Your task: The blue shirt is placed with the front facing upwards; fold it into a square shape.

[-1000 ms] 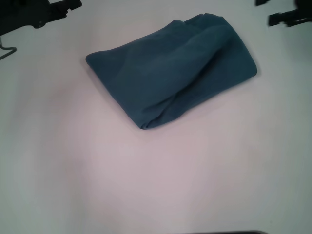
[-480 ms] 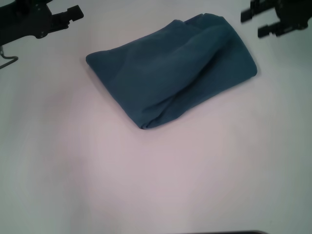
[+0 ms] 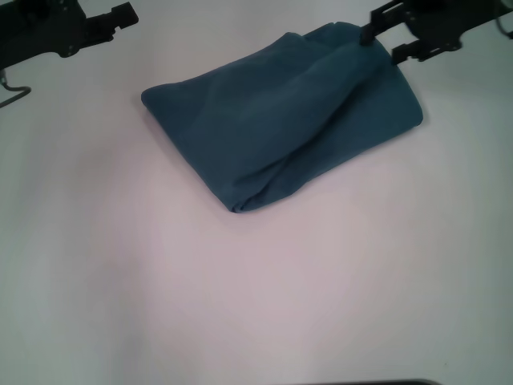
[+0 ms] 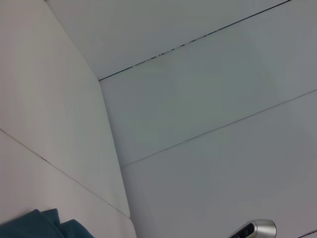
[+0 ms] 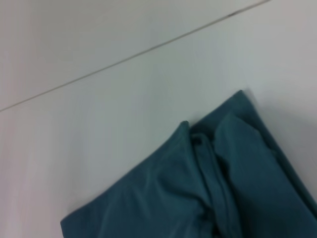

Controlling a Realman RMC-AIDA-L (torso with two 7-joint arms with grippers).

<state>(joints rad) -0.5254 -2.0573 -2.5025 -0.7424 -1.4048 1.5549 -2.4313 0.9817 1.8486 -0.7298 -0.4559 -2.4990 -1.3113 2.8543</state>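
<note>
Head view: the blue shirt [image 3: 284, 116] is seen lying folded into a compact, roughly four-sided bundle on the white worktop [image 3: 240, 305], toward the far side and a little right of centre. Only plain teal fabric is shown; no lettering can be made out. Long soft creases are seen running across the bundle from its far right corner toward its near corner, and a doubled edge is visible along the near right side.

The right gripper [image 3: 383, 40] is found at the far right, above the shirt's far right corner, with its two dark fingers [image 3: 405, 52] spread apart; the jaws are open and nothing is held between them. Whether the fingertips touch the cloth cannot be told. The left gripper [image 3: 128, 14] is seen at the far left corner of the view, well apart from the shirt and off to the side of its left corner; whether its jaws are open or closed cannot be told.

In the right wrist view, the shirt's bunched corner with stacked folds is shown against the pale worktop. In the left wrist view, only a small teal piece of the shirt is seen at the picture's edge, beside pale panels crossed by thin seams.
</note>
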